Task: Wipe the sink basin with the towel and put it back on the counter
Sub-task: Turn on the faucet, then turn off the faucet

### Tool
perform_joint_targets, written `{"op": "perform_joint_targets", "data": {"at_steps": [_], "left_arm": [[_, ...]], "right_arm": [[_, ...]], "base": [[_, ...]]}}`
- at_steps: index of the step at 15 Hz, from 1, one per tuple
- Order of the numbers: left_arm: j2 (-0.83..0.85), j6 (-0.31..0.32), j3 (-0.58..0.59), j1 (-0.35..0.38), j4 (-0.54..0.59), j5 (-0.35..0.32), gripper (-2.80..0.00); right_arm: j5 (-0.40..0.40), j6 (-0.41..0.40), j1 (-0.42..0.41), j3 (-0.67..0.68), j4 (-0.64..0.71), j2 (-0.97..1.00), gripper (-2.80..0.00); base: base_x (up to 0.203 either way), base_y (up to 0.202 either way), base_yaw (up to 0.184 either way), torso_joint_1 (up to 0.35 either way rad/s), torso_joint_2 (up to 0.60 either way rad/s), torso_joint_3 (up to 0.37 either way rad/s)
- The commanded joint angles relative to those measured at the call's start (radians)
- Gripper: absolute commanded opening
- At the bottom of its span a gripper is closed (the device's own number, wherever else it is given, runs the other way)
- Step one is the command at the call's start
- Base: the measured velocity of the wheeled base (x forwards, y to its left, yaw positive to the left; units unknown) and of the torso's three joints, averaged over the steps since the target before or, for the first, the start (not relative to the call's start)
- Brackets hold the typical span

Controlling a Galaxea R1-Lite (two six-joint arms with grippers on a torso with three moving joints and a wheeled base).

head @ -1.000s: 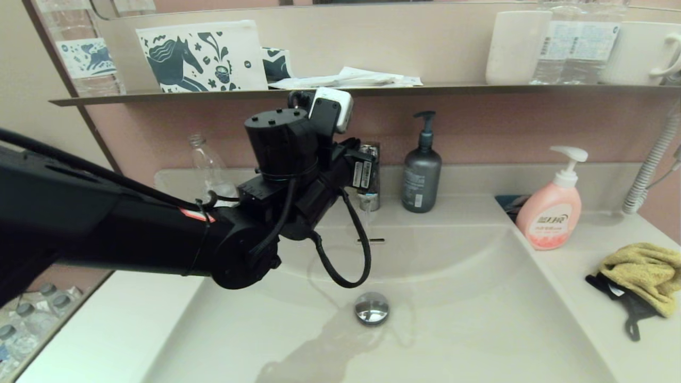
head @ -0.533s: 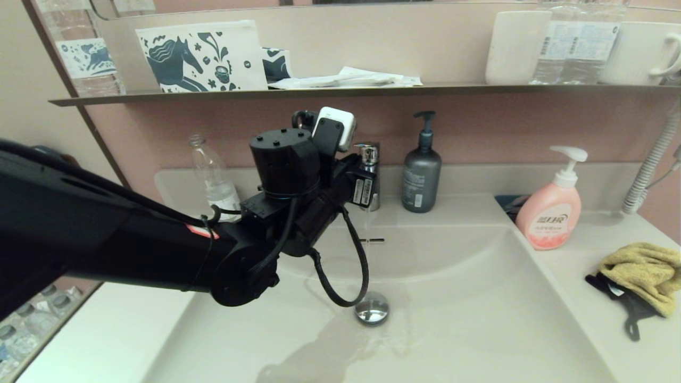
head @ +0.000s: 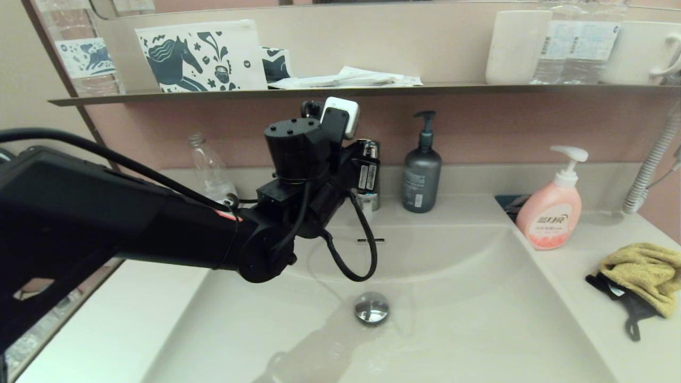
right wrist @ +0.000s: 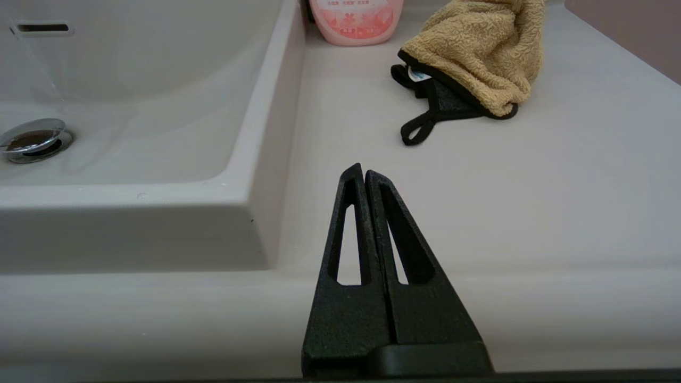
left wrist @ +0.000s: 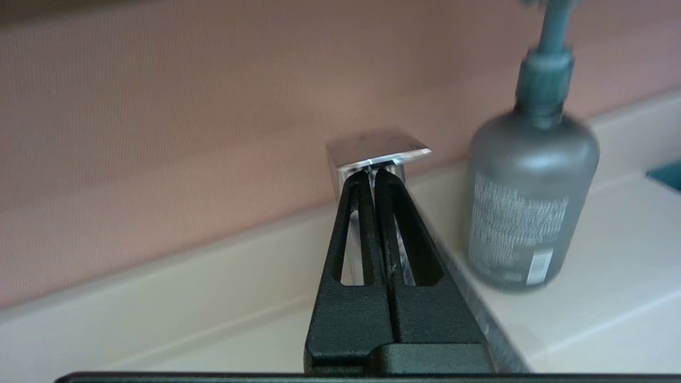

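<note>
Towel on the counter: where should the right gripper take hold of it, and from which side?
Probably the raised yellow hump of the towel, taken from above: it lies crumpled on the counter, bunched high enough to pinch. The thin black loop lies flat, harder to catch. The right gripper, jaws shut, must open first.

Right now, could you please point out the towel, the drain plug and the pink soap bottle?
towel point(head: 641, 272): head view, on its yellow terry folds.
drain plug point(head: 371, 308): head view, on its chrome cap.
pink soap bottle point(head: 549, 218): head view, on its label.
</note>
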Motion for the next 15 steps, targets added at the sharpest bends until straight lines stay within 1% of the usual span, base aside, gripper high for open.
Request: {"op": "perform_joint_targets", "data": {"at_steps": [1,4,8,12,15], "left_arm": [[0.006,0.003,-0.020,-0.004,0.002,0.004,-2.80],[0.003,0.004,-0.035,-0.005,0.011,0.005,-2.80],[-0.020,0.005,0.000,-0.003,0.017,0.009,-2.80],[-0.084,0.038,0.072,0.030,0.018,0.004,-2.80],[-0.105,0.059,0.059,0.026,0.034,0.004,-2.80]], "right_arm": [[0.000,0.000,0.000,0.000,0.000,0.002,-2.80],[0.000,0.000,0.000,0.000,0.000,0.002,-2.80],[0.000,0.000,0.000,0.000,0.000,0.002,-2.80],[0.000,0.000,0.000,0.000,0.000,0.002,-2.80],[0.000,0.000,0.001,0.000,0.000,0.002,-2.80]], "base": [[0.000,0.000,0.000,0.000,0.00,0.000],[0.000,0.000,0.000,0.000,0.00,0.000],[0.000,0.000,0.000,0.000,0.00,0.000],[0.000,0.000,0.000,0.000,0.00,0.000],[0.000,0.000,0.000,0.000,0.00,0.000]]}}
